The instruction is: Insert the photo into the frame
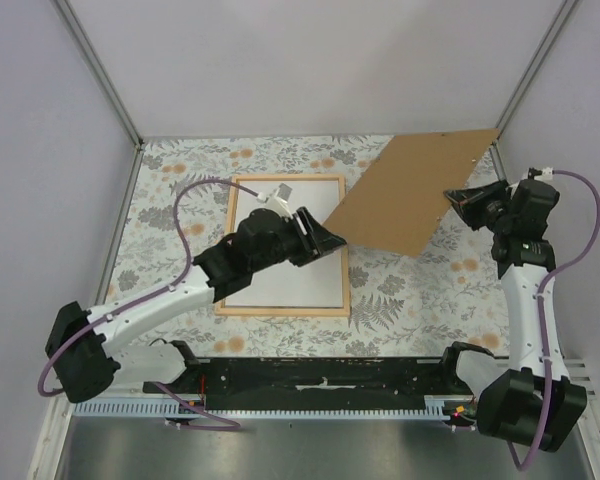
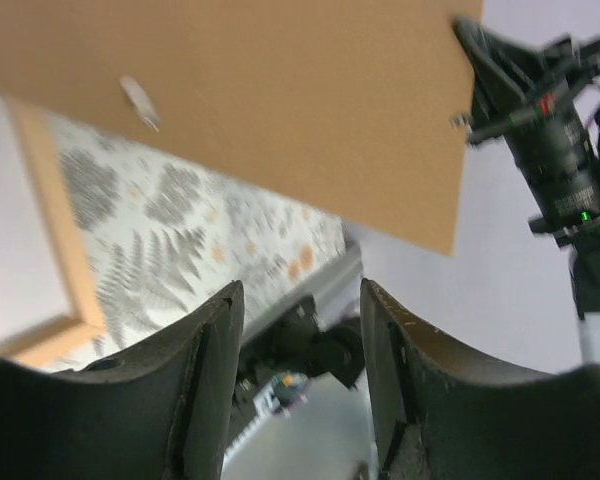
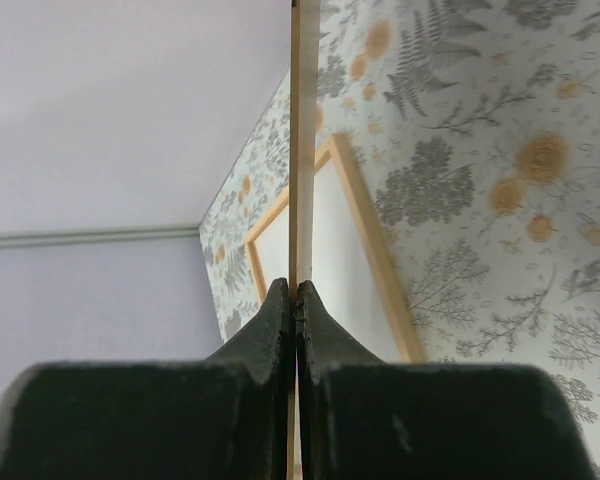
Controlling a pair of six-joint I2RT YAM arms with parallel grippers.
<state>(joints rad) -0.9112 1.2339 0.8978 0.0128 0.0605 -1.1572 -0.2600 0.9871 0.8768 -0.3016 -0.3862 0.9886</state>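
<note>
The light wood frame (image 1: 280, 311) lies flat on the flowered tablecloth. A plain white sheet (image 1: 280, 285) fills it, the photo with its white back up; no print shows. My left gripper (image 1: 335, 240) is open and empty, hovering over the frame's right rail, and in the left wrist view (image 2: 300, 300) it looks past the frame's corner (image 2: 55, 240). My right gripper (image 1: 458, 200) is shut on the right edge of the brown backing board (image 1: 420, 195), held tilted above the table. In the right wrist view (image 3: 296, 290) the board (image 3: 301, 150) is edge-on, with the frame (image 3: 370, 240) below.
The board's lower left corner reaches near the frame's upper right corner and my left gripper. A small white and grey cable fitting on my left wrist hangs over the sheet near the frame's top rail. Lilac walls enclose the table; a black rail (image 1: 320, 375) runs along the near edge.
</note>
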